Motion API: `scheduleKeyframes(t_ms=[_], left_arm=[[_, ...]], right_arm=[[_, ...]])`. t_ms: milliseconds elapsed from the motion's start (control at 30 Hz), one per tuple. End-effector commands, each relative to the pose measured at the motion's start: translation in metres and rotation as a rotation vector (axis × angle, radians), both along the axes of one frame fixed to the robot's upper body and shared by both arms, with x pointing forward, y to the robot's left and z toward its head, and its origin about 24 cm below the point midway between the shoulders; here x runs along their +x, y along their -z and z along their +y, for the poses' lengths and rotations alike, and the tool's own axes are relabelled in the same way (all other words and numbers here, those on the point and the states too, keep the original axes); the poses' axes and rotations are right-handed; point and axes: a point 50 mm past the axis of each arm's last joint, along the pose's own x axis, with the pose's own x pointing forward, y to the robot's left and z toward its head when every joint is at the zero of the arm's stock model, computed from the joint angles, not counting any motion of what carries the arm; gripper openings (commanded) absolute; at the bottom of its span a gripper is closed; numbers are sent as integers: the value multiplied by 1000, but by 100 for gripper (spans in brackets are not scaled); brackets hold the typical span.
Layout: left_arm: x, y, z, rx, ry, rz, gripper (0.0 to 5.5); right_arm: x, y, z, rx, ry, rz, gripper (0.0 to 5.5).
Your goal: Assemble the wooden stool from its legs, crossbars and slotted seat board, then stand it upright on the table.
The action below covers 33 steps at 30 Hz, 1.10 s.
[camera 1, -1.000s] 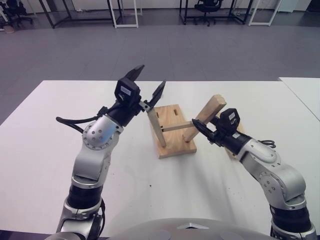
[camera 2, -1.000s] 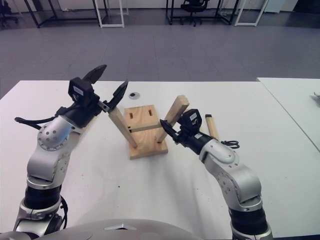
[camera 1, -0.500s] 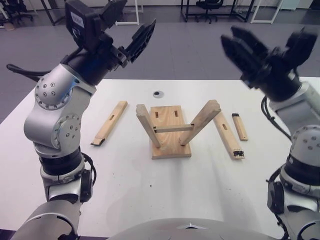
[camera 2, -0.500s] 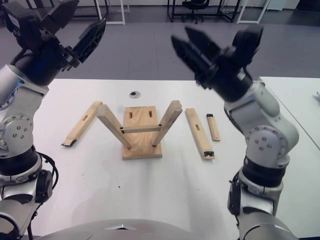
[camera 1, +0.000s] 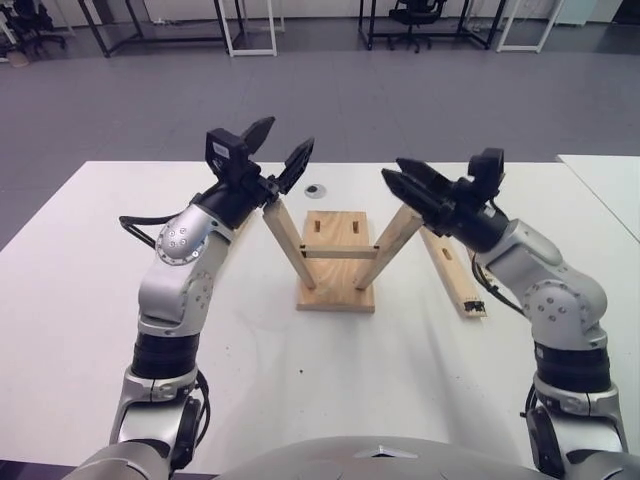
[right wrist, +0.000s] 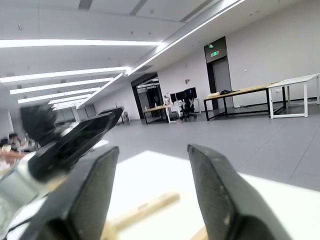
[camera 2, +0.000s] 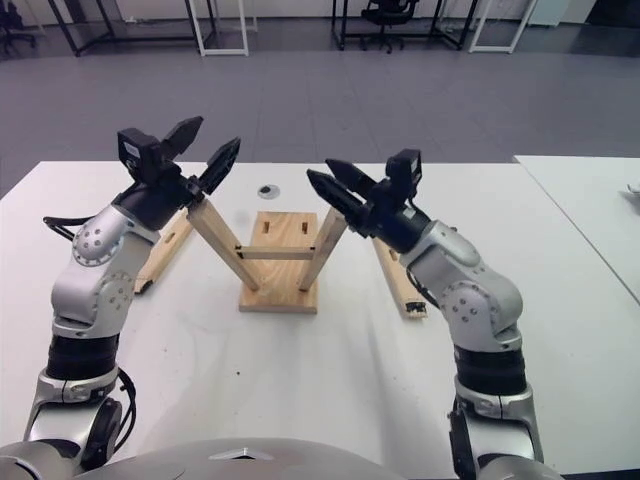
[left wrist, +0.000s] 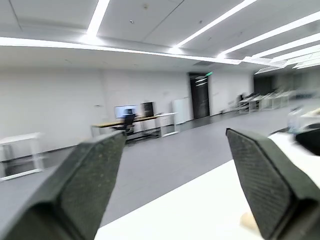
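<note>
Jaws spread beside upturned two-legged stool (camera 1: 340, 253)

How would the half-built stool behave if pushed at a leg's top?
Probably stiff: the seat board, legs and crossbar look like solid wood. A high push would likely rock or tip it, since the legs splay outward above the flat-lying board. Joints might loosen; only one thin crossbar ties them.

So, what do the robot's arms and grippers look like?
The left arm and right arm have rounded silver-grey shells with black joints; a thin black cable runs beside each. The left gripper and right gripper are black, each with two pointed, finely textured fingers; the left carries a white label.
</note>
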Motion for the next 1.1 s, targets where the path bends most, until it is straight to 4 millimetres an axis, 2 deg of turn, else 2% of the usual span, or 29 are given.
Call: scheduleKeyframes(t_ms=[33,100,167,200,233,300,333,367,400,500,567,633,667,700,733,767,833,900,967,1000,1033,1067,1100], left_arm=[[-9,-78,13,-45,40,-217,369],[-12,-91,13,-32,49,-249,369],[-14,-81,8,-17,69,-206,369],[-15,-64,5,-11,89,-144,369],[-10,-33,6,18,90,-46,369],[4,56,4,177,61,235,369],[2,94,3,304,56,306,369],[0,106,2,334,63,326,369],[1,103,1,324,62,306,369],[13,61,0,183,68,185,369],[11,31,-1,128,83,94,369],[12,-5,14,39,50,2,369],[12,-23,28,-7,17,-39,369],[12,-35,45,-26,-27,-64,369],[11,-36,63,-17,-88,-59,369],[8,-29,83,31,-163,-38,369],[-7,-4,120,190,-268,64,369],[-31,36,139,402,-261,253,369],[-59,69,147,555,-217,405,369],[-68,76,147,595,-195,443,369],[-76,81,143,632,-154,477,369],[-82,86,139,680,-104,513,369],[-89,95,131,764,-32,559,369]], right_arm=[[7,-57,-13,137,7,-137,258],[5,-60,-9,111,-15,-149,258],[1,-39,1,39,-52,-107,258],[1,-21,5,14,-51,-44,258],[3,3,10,-49,-32,39,258],[6,64,13,-240,35,203,258],[5,83,15,-292,46,238,258],[4,83,18,-274,42,232,258],[4,75,20,-223,37,205,258],[12,36,15,-65,69,85,258],[18,6,3,69,87,13,258],[32,-10,-17,128,162,-5,258],[42,-3,-21,50,204,19,258],[52,16,-20,-99,223,48,258],[57,39,-14,-263,196,70,258],[49,58,-1,-414,91,52,258],[11,67,19,-475,-198,21,258],[-31,56,38,-436,-438,-28,258],[-53,46,66,-387,-534,-99,258],[-55,46,73,-393,-527,-110,258],[-43,53,71,-460,-440,-89,258],[-24,64,60,-558,-304,-50,258],[4,81,35,-683,-115,28,258]])
